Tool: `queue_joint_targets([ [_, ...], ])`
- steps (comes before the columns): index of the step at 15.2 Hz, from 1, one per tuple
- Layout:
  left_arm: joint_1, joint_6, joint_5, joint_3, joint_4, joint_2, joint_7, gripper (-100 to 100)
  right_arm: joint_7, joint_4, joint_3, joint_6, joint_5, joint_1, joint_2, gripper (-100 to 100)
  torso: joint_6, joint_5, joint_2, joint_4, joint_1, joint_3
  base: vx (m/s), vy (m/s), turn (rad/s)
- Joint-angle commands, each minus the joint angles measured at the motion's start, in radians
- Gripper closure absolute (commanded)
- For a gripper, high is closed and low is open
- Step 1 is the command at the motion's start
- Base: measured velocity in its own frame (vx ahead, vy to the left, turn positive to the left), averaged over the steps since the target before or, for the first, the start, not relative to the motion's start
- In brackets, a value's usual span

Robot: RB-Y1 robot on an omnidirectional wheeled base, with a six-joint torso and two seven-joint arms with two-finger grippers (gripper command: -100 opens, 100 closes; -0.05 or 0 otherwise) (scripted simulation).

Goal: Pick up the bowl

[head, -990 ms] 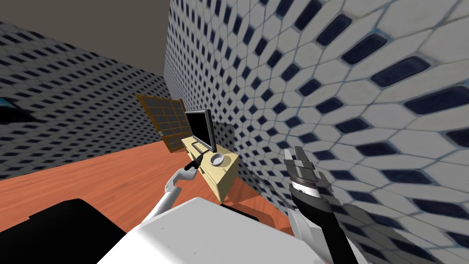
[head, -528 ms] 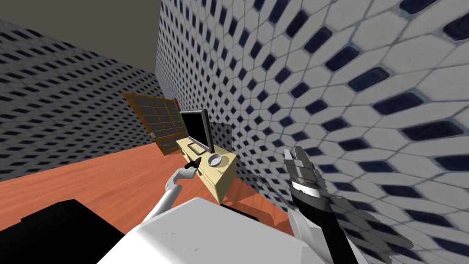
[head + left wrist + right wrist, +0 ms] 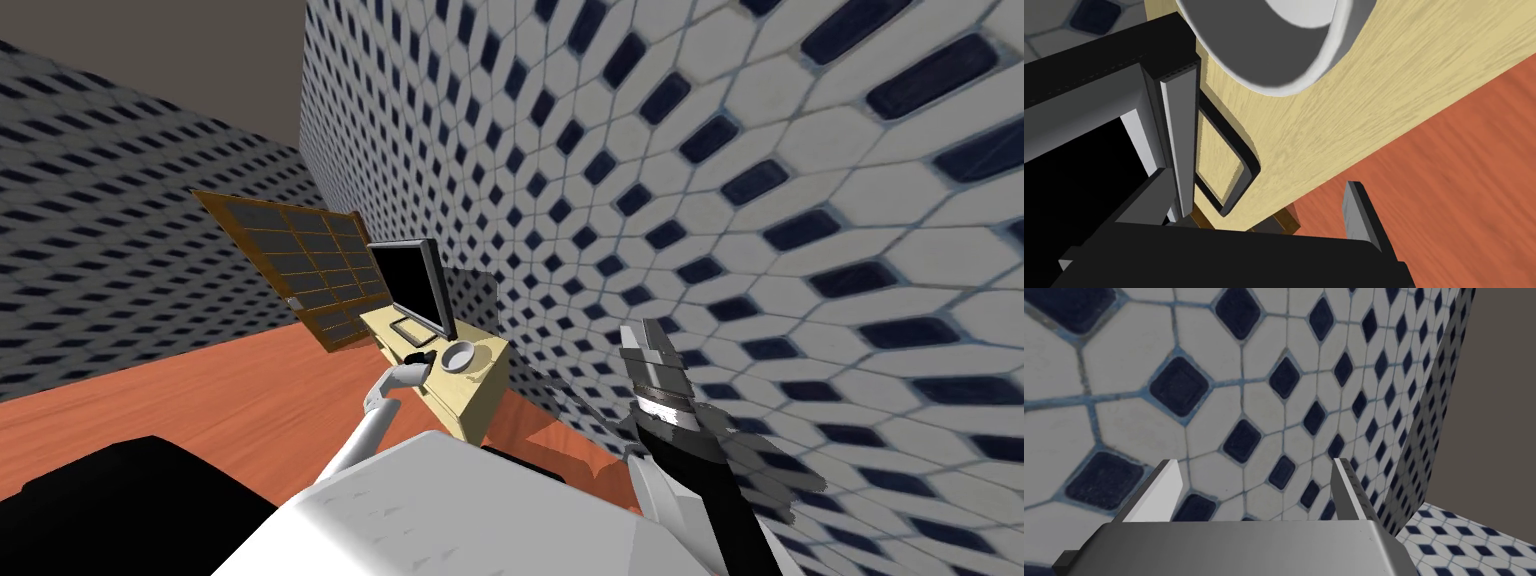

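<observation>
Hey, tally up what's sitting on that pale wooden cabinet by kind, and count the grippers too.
Bowl: 1
Black screen: 1
Grippers: 2 (left gripper, right gripper)
Total: 4

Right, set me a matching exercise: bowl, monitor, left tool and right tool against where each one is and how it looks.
Column one:
1. bowl
2. monitor
3. left tool
4. right tool

Column two:
A. open, held up facing the tiled wall
B. white and round, on top of the light wood cabinet
C. upright on the cabinet, screen black
D. open, at the cabinet's edge, close to the bowl

Pairs: 1-B, 2-C, 3-D, 4-A
</observation>
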Motion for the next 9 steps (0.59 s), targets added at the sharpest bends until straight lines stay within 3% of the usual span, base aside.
queue_joint_targets([
  [1, -0.014, 0.047, 0.009, 0.014, 0.026, 0.002, -0.001, -100, 0.0, 0.0, 0.0, 0.0, 0.0, 0.0, 0.0, 0, 0.0, 0.0, 0.0, 0.0, 0.0, 0.0, 0.015, 0.012, -0.156],
  [7, -0.061, 0.169, 0.029, 0.063, 0.1, -0.011, 0.001, -100, 0.0, 0.0, 0.0, 0.0, 0.0, 0.0, 0.0, 0, 0.0, 0.0, 0.001, 0.0, 0.0, 0.001, 0.019, 0.014, -0.129],
  [9, -0.061, 0.187, 0.029, 0.063, 0.1, -0.011, 0.001, -100, 0.0, 0.0, 0.0, 0.0, 0.0, 0.0, 0.0, 0, 0.0, 0.0, 0.001, 0.0, 0.0, 0.001, 0.024, 0.019, -0.094],
])
